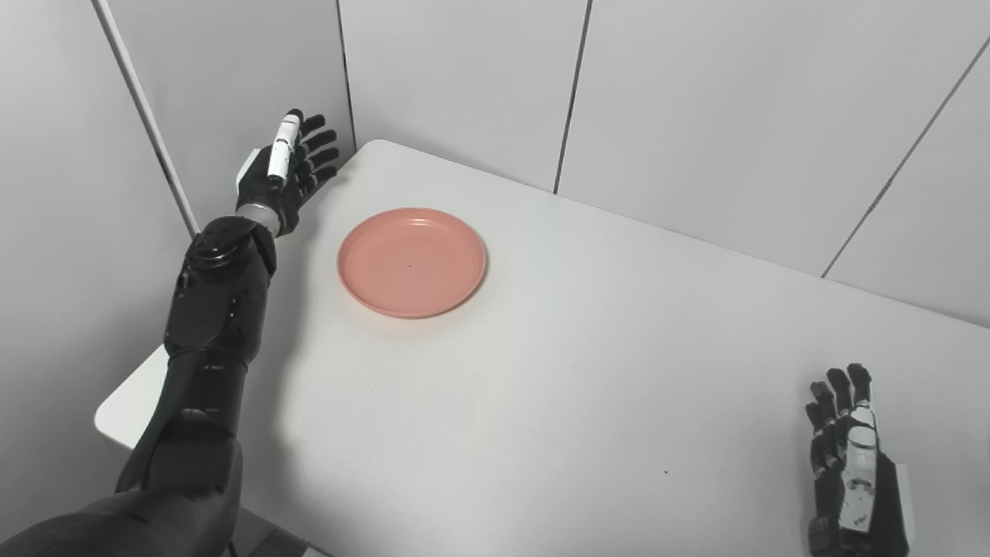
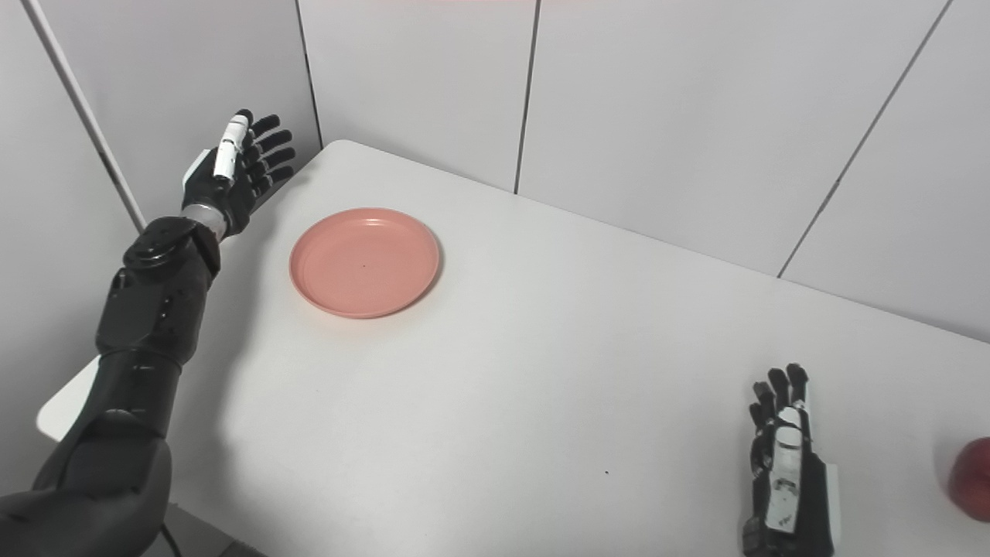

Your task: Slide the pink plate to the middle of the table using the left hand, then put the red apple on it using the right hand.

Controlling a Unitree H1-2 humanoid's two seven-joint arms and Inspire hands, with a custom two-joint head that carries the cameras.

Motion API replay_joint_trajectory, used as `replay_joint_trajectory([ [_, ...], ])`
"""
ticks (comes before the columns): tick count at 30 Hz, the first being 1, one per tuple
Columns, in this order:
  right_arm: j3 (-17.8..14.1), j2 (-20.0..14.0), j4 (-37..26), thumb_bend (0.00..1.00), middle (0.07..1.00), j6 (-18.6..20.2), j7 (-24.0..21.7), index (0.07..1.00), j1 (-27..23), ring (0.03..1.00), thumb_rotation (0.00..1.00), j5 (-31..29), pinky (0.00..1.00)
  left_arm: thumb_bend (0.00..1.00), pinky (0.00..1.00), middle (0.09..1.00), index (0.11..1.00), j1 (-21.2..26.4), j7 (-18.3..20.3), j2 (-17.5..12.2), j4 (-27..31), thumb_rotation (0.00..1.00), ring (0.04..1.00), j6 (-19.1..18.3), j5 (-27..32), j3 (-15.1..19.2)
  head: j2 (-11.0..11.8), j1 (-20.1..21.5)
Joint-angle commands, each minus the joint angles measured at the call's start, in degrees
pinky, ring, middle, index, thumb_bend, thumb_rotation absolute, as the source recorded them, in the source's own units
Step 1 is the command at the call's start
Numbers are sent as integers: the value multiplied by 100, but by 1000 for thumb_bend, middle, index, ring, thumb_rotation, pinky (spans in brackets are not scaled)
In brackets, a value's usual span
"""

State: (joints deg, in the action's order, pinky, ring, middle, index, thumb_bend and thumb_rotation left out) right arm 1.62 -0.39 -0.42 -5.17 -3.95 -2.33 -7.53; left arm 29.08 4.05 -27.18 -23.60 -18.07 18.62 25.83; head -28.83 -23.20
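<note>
On the white table sits a pink plate, nothing on it. Left hand spread wide beside it, w/ nothing held. Right hand spread flat near the apple.

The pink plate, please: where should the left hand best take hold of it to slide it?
Probably the raised rim on the pink plate's far-left side, nearest the open left hand. The plate lies flat and shallow, so fingers hooked over that rim from the left could push it toward the table's middle.

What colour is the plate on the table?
Plain salmon pink plate, shown best in the left eye view.
</note>
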Motion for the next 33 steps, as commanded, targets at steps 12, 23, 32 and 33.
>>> replay_joint_trajectory([
  [12, -50, -84, 223, 150, 973, -159, -81, 999, 197, 967, 1000, 4, 1000, 335, 858, 854, 833, 138, 79, -11, -82, 1000, 852, 407, 12, -128, -29, 19],
  [23, -45, -101, 219, 155, 976, -182, -72, 1000, 204, 967, 1000, 70, 1000, 294, 857, 861, 843, 134, 161, 50, -566, 1000, 860, 684, 32, -225, -42, 26],
  [32, -50, -109, 178, 156, 975, -138, -86, 1000, 213, 970, 1000, 35, 1000, 313, 849, 854, 841, 114, 180, 80, -719, 1000, 848, 794, 35, -260, -68, 14],
  [33, -57, -99, 176, 154, 976, -134, -80, 1000, 213, 970, 1000, 20, 1000, 312, 849, 854, 842, 111, 189, 78, -734, 1000, 848, 806, 35, -266, -72, 16],
])
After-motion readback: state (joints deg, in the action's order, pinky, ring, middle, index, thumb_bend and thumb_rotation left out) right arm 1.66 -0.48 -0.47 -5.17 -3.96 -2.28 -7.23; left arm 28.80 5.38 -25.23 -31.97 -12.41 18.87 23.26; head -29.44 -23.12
